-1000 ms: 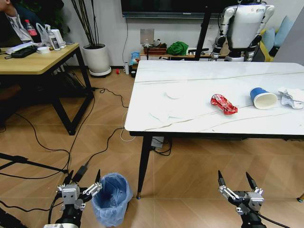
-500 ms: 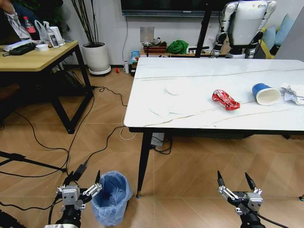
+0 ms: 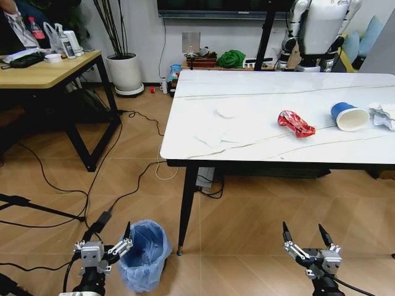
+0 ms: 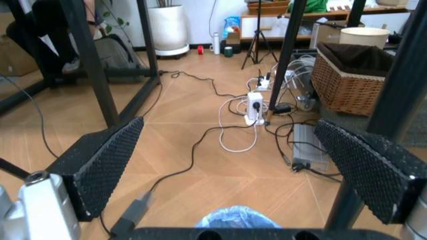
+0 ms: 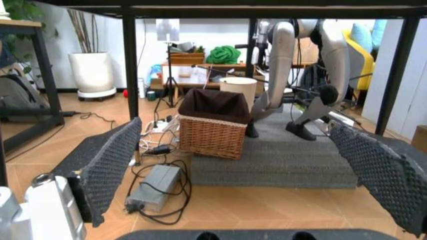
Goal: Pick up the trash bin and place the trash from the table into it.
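Note:
The trash bin, small and lined with a crinkly blue bag, stands on the floor beside the table's front left leg; its rim peeks into the left wrist view. My left gripper hangs open just left of the bin, not touching it. Low at the right, my right gripper is open and holds nothing. On the white marble table lie a crushed red can, a blue paper cup on its side, white paper wads at the right edge and flat white scraps.
A wooden desk stands at the left with black cables trailing across the floor. A white plant pot and another robot stand by the far wall. Under the table sit a wicker basket and a power strip.
The whole head picture has shifted: the camera moved, so the table and bin sit slightly differently in the frame. Both grippers stay open in the same places.

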`<state>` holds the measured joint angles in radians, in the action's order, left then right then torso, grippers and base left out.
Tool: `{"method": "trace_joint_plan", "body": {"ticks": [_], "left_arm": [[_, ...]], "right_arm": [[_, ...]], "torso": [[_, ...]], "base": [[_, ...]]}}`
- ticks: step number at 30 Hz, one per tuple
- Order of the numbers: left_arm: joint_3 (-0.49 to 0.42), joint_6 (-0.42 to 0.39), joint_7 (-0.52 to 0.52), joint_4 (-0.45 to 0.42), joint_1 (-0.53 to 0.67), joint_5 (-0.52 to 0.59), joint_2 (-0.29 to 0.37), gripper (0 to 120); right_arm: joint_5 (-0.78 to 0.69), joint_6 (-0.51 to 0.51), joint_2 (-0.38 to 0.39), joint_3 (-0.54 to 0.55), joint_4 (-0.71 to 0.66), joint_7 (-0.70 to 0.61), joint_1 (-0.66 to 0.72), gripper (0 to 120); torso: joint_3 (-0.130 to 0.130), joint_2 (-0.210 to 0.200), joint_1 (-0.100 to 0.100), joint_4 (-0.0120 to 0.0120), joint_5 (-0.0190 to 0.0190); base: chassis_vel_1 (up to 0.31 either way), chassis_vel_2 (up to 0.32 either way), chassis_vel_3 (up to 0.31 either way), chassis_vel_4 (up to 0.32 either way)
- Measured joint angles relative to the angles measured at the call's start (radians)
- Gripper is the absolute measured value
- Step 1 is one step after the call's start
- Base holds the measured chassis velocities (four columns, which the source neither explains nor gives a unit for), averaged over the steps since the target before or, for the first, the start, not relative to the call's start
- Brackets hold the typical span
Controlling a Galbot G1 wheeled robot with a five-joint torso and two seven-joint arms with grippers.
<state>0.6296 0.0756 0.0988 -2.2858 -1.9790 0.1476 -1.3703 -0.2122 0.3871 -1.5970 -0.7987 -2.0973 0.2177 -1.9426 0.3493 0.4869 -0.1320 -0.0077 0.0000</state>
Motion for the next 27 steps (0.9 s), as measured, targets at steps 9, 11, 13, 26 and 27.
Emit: {"method": "trace_joint_plan", "body": {"ticks": [9, 11, 13, 26, 27], "left_arm": [[0.0, 0.005, 0.0, 0.001, -0.002, -0.005, -0.003, 100], [-0.001, 0.006, 0.0, 0.003, -0.002, -0.005, -0.003, 100], [-0.001, 0.006, 0.0, 0.005, -0.001, -0.006, -0.003, 100], [0.001, 0.005, 0.0, 0.016, 0.007, -0.004, 0.0, 100], [0.002, 0.005, 0.0, 0.017, 0.007, -0.003, 0.0, 100]], "right_arm": [[0.0, 0.001, 0.001, -0.001, -0.002, 0.0, -0.001, 100], [0.0, 0.001, 0.0, -0.001, -0.003, 0.0, -0.001, 100], [0.0, 0.003, -0.002, -0.001, -0.003, 0.001, -0.003, 100], [0.001, 0.005, -0.007, 0.003, -0.001, 0.003, -0.001, 100], [0.001, 0.005, -0.007, 0.003, 0.0, 0.003, -0.001, 100]], "torso": [[-0.021, -0.033, 0.012, 0.0, 0.0], [-0.029, -0.044, 0.016, 0.0, 0.0], [-0.035, -0.055, 0.02, 0.0, 0.0], [-0.064, -0.103, 0.038, 0.0, 0.0], [-0.067, -0.108, 0.04, 0.0, 0.0]], "base": [[0.0, 0.0, 0.0, 0.0], [0.0, 0.0, 0.0, 0.0], [0.0, 0.0, 0.0, 0.0], [0.0, 0.0, 0.0, 0.0], [0.0, 0.0, 0.0, 0.0]]}}
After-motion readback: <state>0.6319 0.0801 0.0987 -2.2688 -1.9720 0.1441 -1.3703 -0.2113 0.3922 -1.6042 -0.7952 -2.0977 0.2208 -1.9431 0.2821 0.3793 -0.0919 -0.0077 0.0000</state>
